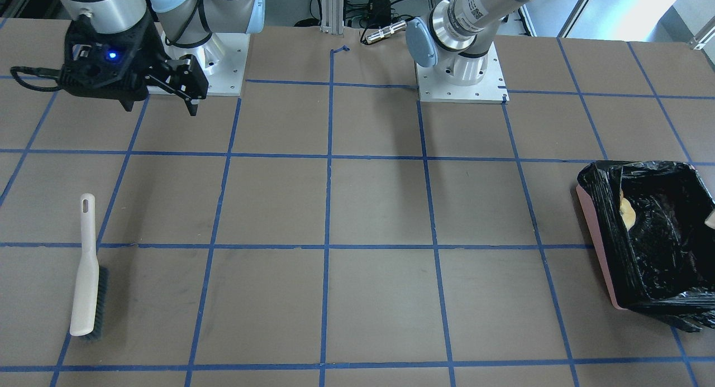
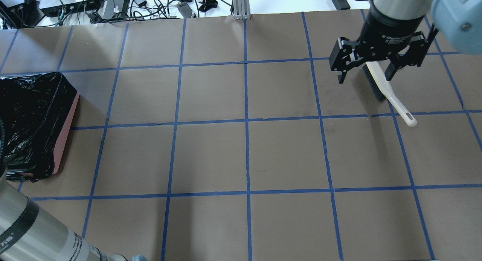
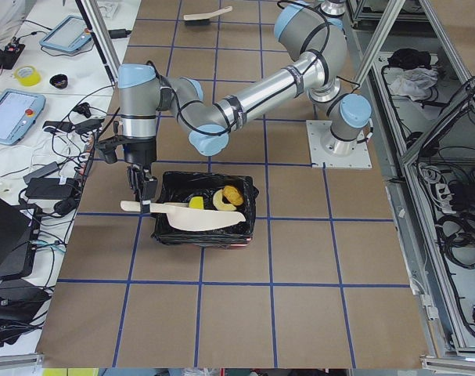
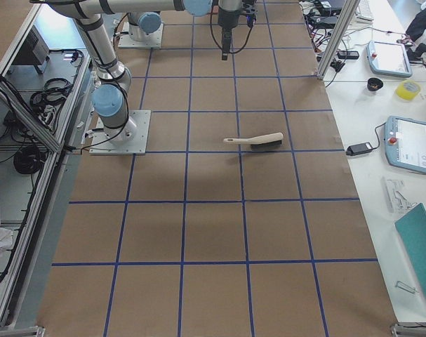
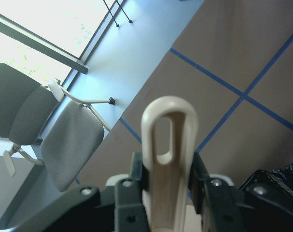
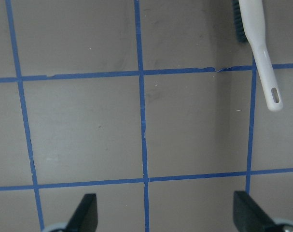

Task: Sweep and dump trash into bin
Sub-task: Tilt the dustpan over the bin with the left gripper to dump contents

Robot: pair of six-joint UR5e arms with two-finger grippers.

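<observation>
Left hand is closed tight on the handle of the dustpan; the wrist view shows the handle's loop end standing out past the fingers. The dustpan is at the bin, long axis running from the handle on the operators' side toward the robot's base, along the bin's outer long rim. I cannot tell whether it rests on the rim or hangs just above it. The trash lies inside the bin on the black liner, just beside the pan: sponge wedge, croissant piece, potato lump. I judge the dump done, with taking the pan away left to do. The hand sits off the bin's operator-side end, so a lift and pull along the handle's axis should clear the bag. Right hand hangs wide open and empty, high over the far end of the tabletop where the brush lies flat, well apart from the bin. Only the left arm is near.
</observation>
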